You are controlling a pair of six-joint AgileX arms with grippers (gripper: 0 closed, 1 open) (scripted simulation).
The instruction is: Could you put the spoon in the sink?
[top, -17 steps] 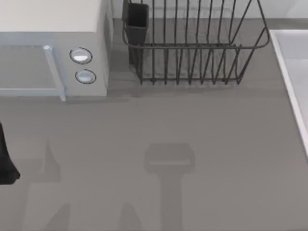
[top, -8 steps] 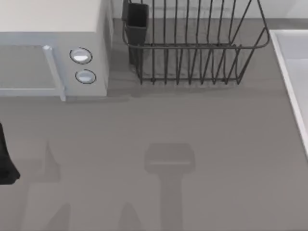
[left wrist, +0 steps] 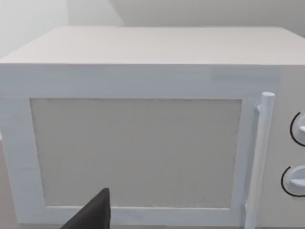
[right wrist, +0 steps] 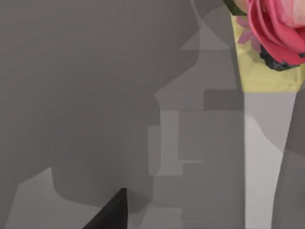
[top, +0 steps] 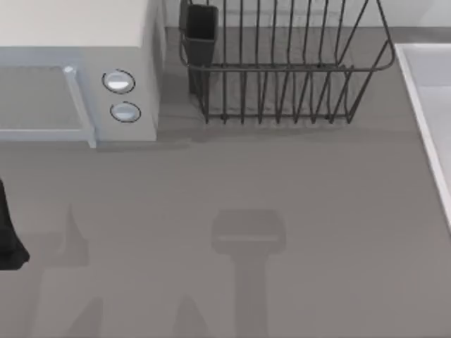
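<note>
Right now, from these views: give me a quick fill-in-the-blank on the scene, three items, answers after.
1. The dish rack is made of dark ____.
2. The sink lies at the table's ____ edge.
3. The microwave has ____ round knobs beside its handle.

Answers: wire; right; two

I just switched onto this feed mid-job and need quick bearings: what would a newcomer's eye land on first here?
The dark wire dish rack at the back centre of the grey counter stands out first, with a white microwave at the back left, its door shut as the left wrist view shows. The pale sink runs along the right edge. In the right wrist view a pink flower catches the eye.
</note>
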